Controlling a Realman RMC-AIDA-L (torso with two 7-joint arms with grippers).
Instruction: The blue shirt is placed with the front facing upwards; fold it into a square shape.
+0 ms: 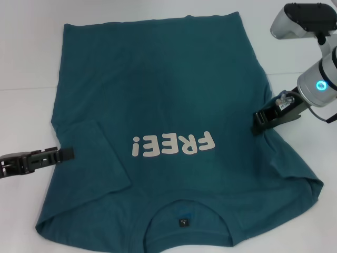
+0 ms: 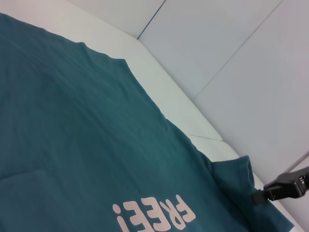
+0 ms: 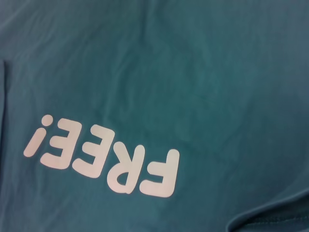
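The blue shirt (image 1: 174,105) lies flat on the white table, front up, with the collar and its dark label (image 1: 183,222) nearest me. The white "FREE!" lettering (image 1: 174,145) reads upside down. The shirt's left sleeve (image 1: 87,158) is folded inward onto the body. My left gripper (image 1: 66,154) hovers above the shirt's left edge, beside that folded sleeve. My right gripper (image 1: 259,121) is at the shirt's right edge, shut on bunched sleeve fabric; it also shows in the left wrist view (image 2: 258,195). The right wrist view shows the lettering (image 3: 104,162) close up.
The white table (image 1: 26,63) surrounds the shirt on the left, far and right sides. The shirt's hem (image 1: 152,21) lies near the table's far edge. A pale wall (image 2: 231,58) stands beyond the table.
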